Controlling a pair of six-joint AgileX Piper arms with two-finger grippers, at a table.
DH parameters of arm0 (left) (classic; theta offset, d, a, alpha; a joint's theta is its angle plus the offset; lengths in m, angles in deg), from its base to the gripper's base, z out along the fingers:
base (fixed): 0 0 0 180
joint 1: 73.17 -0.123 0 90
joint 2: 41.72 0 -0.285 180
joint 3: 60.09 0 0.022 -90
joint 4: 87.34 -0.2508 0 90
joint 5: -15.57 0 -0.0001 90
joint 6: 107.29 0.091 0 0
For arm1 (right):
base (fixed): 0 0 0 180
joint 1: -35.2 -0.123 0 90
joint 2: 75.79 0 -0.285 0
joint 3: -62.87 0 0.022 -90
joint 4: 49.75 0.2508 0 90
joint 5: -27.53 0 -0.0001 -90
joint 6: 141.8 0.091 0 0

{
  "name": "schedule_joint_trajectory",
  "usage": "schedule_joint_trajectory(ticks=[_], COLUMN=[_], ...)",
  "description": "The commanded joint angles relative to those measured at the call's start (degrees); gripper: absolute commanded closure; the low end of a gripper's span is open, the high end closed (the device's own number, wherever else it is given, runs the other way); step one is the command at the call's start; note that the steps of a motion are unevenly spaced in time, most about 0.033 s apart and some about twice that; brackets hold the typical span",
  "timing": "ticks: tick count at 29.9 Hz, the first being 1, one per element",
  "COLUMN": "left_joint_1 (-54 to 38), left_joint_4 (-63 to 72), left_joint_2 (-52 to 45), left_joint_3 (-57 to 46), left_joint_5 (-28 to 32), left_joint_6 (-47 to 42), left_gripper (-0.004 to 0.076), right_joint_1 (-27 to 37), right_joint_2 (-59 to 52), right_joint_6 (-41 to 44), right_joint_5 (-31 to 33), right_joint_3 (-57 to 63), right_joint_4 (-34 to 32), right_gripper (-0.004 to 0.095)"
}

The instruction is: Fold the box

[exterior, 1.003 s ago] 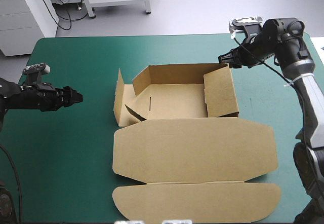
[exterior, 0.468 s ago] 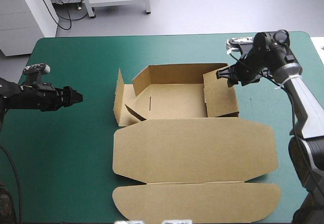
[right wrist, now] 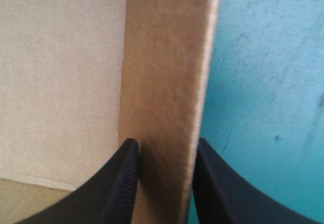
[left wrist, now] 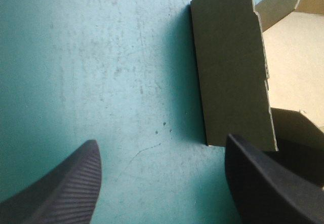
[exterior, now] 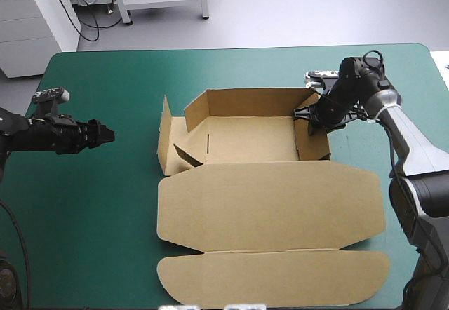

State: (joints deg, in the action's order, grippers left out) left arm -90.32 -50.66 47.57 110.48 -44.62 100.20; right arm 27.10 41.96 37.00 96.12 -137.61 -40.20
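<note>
Mid-table on the teal-green cover (exterior: 91, 212) sits the brown box (exterior: 245, 143), roughly half formed by my judgement: lid (exterior: 270, 208) flat toward the near edge, far wall (exterior: 245, 101) raised, left wall (exterior: 165, 138) standing loose, untucked. The right gripper (exterior: 311, 113) is closing astride the upright right wall (exterior: 313, 142); the left gripper (exterior: 106, 135) hovers spread apart, well left of the box. No print or label shows

Teal-green bench (exterior: 105, 184) with one brown box (exterior: 245, 145) carried on it.
The box is placed near the middle, walls (exterior: 245, 102) raised toward 12 o'clock, its lid (exterior: 270, 208) laid flat toward 6 o'clock.
</note>
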Motion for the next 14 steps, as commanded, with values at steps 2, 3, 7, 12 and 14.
schedule_joint_trajectory(ticks=[2, 3, 7, 12, 14], left_joint_1=[0.0, 0.0, 0.0, 0.0, 0.0], left_joint_4=[2.5, 2.5, 2.5, 2.5, 2.5], left_joint_2=[-1.7, -1.7, -1.7, -1.7, -1.7], left_joint_3=[2.0, 2.0, 2.0, 2.0, 2.0], left_joint_5=[1.0, 1.1, 1.1, 0.8, 0.7], left_joint_6=[0.0, 0.0, 0.0, 0.0, 0.0], left_gripper=[0.0231, 0.0231, 0.0231, 0.0231, 0.0231], right_joint_1=[0.1, 0.1, 0.1, 0.1, 0.1], right_joint_2=[-2.6, -2.6, -2.3, 0.1, 1.1], right_joint_6=[-0.2, -0.2, -0.2, -0.5, -0.9], right_joint_5=[-3.4, -3.8, -4.4, -2.9, -2.1], right_joint_3=[-1.2, -1.2, -1.2, -1.2, -1.2], right_joint_4=[0.1, 0.1, -0.1, -0.1, -0.1], right_gripper=[0.0638, 0.0653, 0.071, 0.0743, 0.0762])
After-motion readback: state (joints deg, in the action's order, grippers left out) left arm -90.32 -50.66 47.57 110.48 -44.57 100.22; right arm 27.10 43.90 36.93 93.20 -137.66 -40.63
